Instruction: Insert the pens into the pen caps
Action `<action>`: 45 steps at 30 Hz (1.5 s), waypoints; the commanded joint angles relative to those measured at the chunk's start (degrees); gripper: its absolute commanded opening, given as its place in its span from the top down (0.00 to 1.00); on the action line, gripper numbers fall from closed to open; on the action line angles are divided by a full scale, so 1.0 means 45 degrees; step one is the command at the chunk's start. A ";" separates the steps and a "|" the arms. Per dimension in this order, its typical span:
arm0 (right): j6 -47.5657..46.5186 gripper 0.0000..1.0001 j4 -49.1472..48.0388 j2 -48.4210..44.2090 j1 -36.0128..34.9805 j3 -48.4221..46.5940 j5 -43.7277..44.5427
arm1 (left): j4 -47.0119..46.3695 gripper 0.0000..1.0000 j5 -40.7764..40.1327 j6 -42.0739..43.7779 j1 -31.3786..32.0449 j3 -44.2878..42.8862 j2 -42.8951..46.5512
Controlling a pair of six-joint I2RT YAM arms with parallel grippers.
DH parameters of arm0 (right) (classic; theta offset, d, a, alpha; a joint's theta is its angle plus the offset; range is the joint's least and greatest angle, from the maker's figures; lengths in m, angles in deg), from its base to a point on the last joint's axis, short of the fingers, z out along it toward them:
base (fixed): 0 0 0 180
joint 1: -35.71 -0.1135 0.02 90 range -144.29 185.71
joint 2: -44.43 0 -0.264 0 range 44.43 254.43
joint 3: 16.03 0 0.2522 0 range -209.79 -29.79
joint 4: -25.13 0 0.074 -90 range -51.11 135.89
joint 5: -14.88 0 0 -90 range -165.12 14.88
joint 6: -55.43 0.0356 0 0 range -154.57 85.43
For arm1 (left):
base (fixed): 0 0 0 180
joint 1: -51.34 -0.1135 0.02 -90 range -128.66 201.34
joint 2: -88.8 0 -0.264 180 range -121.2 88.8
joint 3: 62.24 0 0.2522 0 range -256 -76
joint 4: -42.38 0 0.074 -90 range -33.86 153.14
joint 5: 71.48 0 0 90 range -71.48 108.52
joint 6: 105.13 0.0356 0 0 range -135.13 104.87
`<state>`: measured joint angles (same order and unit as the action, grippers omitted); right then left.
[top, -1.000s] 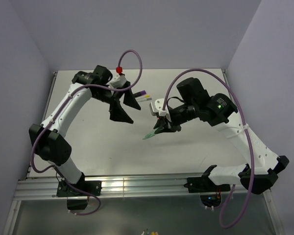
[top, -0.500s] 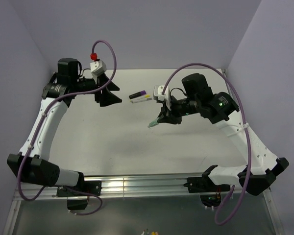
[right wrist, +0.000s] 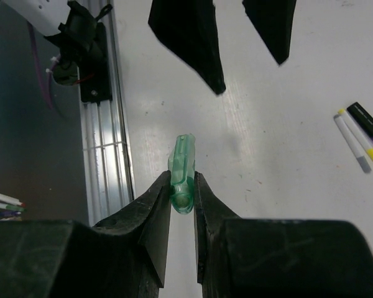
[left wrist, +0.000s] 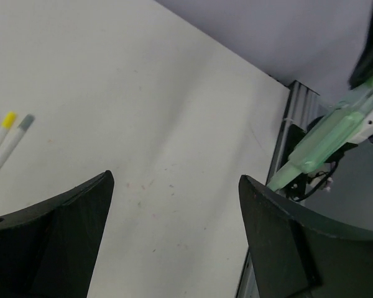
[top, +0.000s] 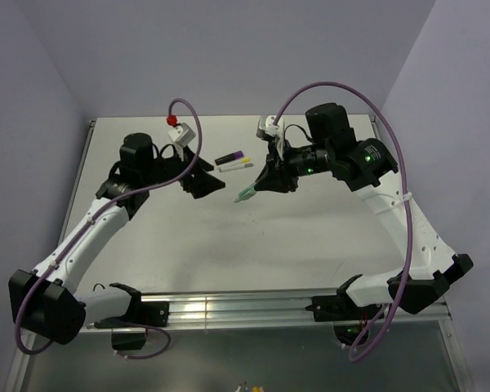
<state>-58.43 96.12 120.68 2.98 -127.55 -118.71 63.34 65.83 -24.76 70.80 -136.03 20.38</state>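
No readable brand or label; any print on the pens is too small to make out.

right gripper [right wrist: 182, 180]: fingers pressed onto the translucent green pen [right wrist: 184, 162], pinching it at 1 end, the rest sticking out forward; held clear above the pale grey table [top: 310, 237].

Landmark = black pen with a purple end [top: 231, 157], lying flat on the table; white pen with a yellow end [top: 238, 164] just beside it on the near side; white pen with a grey end [right wrist: 351, 144] next in the row; all 3 roughly parallel; cannot tell whether the coloured ends are caps.

Green pen: near the black pen, on its near-right side, free tip pointing toward the left arm.

left gripper [left wrist: 175, 180]: jaws spread wide, nothing between them; near the black pen, on its near-left side; the green pen shows past its right finger in the left wrist view.

Versus 0.5 s ago: left gripper was already near the black pen; now shifted a little to the right; right gripper plus green pen shifted toward the far side, closer to the black pen; the 3 pens on the table have not moved.
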 commanded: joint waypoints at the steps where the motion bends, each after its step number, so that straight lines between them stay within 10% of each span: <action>1: 0.0302 1.00 -0.0199 -0.0010 0.0047 -0.0523 -0.0742 | -0.2459 0.14 -0.0767 -0.1121 0.1161 -0.0098 0.0148; 7: 0.0418 1.00 -0.0316 0.0087 0.0027 -0.0659 0.0135 | -0.4431 0.31 0.3231 -0.2737 0.2392 0.1169 0.0224; 13: 0.0594 1.00 -0.0550 0.0243 0.0047 -0.0952 0.0391 | -0.2847 0.50 0.3532 -0.2543 0.4093 0.1268 0.0497; 25: 0.0263 1.00 -0.0511 -0.0108 0.0047 -0.0562 0.0273 | -0.3455 0.49 0.2008 -0.2782 0.3546 0.2265 0.1669; 32: 0.0087 1.00 -0.0453 -0.0147 0.0047 -0.0523 0.0215 | -0.1875 0.43 0.0054 0.0358 0.3293 0.2070 0.2080; 45: 0.0087 1.00 -0.0394 -0.0128 0.0008 -0.0600 -0.0644 | -0.2302 0.51 0.2083 0.2003 0.2589 0.1875 0.1163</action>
<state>-57.71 95.51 121.66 2.98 -129.12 -119.43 54.71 72.01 -18.09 82.38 -125.59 26.30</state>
